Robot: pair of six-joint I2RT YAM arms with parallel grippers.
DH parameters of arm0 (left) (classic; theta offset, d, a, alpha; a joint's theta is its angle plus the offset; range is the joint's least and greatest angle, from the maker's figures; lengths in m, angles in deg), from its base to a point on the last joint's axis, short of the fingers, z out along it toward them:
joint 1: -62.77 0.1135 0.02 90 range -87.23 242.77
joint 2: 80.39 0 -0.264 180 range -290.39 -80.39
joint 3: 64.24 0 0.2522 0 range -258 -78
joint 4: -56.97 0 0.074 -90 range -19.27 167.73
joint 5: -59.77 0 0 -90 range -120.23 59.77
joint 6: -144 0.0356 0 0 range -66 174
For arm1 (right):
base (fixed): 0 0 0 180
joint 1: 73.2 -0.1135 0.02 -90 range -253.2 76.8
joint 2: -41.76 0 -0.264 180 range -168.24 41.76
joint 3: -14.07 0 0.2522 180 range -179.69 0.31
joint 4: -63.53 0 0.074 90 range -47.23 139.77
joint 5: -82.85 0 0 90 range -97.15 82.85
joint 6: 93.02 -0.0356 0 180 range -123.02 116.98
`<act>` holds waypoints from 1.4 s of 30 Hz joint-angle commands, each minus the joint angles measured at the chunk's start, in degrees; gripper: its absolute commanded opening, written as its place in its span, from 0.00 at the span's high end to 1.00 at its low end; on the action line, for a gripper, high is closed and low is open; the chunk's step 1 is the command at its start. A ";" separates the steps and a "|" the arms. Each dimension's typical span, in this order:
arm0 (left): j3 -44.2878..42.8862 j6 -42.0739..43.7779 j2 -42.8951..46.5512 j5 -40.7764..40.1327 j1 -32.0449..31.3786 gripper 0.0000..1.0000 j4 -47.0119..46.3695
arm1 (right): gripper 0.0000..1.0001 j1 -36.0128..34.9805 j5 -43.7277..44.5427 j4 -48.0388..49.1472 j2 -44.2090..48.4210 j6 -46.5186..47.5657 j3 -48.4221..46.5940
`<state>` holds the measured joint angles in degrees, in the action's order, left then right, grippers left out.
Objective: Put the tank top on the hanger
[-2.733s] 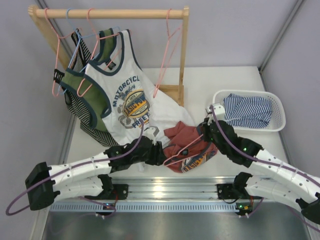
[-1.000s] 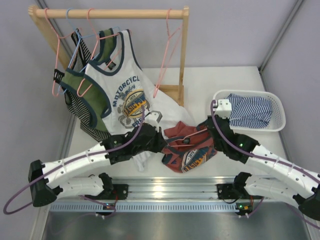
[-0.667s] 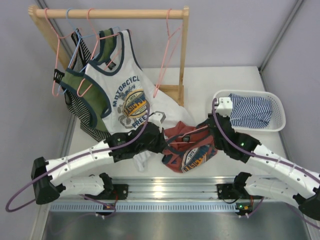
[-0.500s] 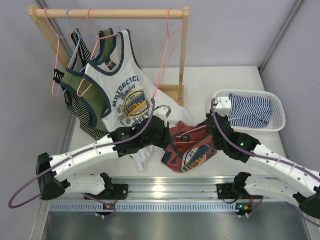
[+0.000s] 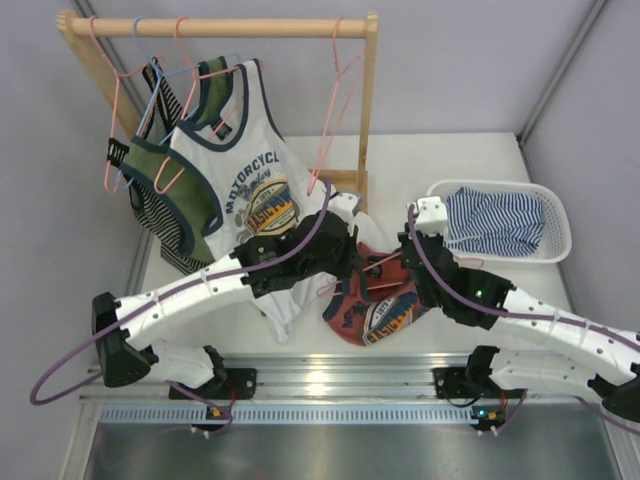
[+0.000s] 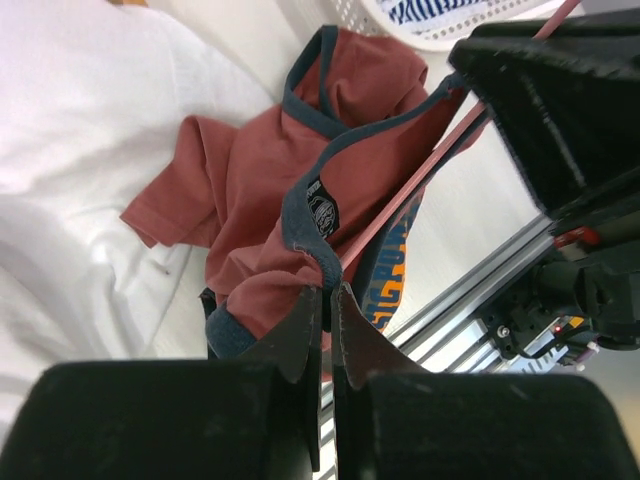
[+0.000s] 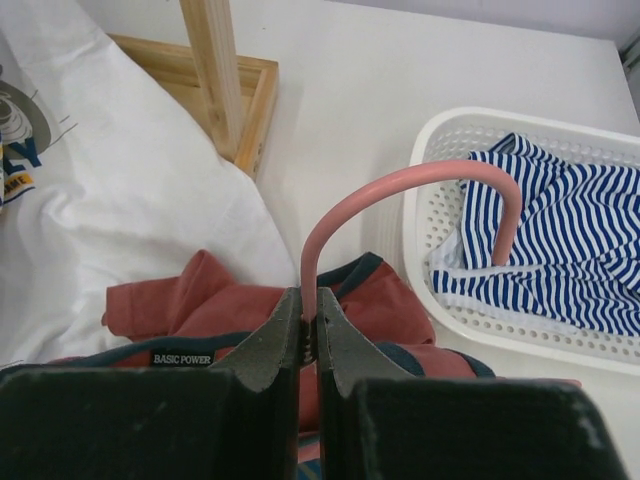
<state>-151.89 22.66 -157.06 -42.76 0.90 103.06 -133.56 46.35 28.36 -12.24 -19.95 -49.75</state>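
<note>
Top external view: my two arms meet well above the tabletop (image 5: pixel 440 160), between the wooden rack (image 5: pixel 230 27) and the white basket (image 5: pixel 560 215). My left claw (image 6: pixel 325 295) is pinched tight on the dark navy neck trim of the rust-red tank top (image 6: pixel 250 170), which is bunched on the tabletop with one edge against the hem of the white printed top (image 5: pixel 255 200) hanging from the rack. My right claw (image 7: pixel 308 300) is clamped on the stem of the pink hanger (image 7: pixel 400 180) just below its curved hook, which arches toward the basket and the blue-and-white striped garment (image 7: pixel 570 230) inside. One pink arm of the hanger runs close beside the pinched trim.
</note>
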 commanded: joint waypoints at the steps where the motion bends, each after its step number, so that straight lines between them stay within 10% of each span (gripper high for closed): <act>1: -4.42 2.32 -0.24 -1.00 0.17 1.00 0.36 | 1.00 -2.04 2.66 3.66 -1.19 1.72 -4.51; 18: -3.90 3.47 1.08 1.29 0.96 0.94 -0.26 | 1.00 -7.32 6.80 2.16 -4.89 2.78 -9.53; 26: -1.53 7.42 7.48 1.37 1.13 0.46 0.36 | 1.00 -7.32 5.66 1.72 -4.80 2.86 -10.23; 42: 3.57 20.78 11.28 10.86 1.05 0.46 4.14 | 1.00 -7.41 0.91 -1.79 -3.22 4.71 -13.92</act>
<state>-148.37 39.93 -145.76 -35.31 1.82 107.09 -140.13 47.97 26.04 -17.09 -16.69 -59.50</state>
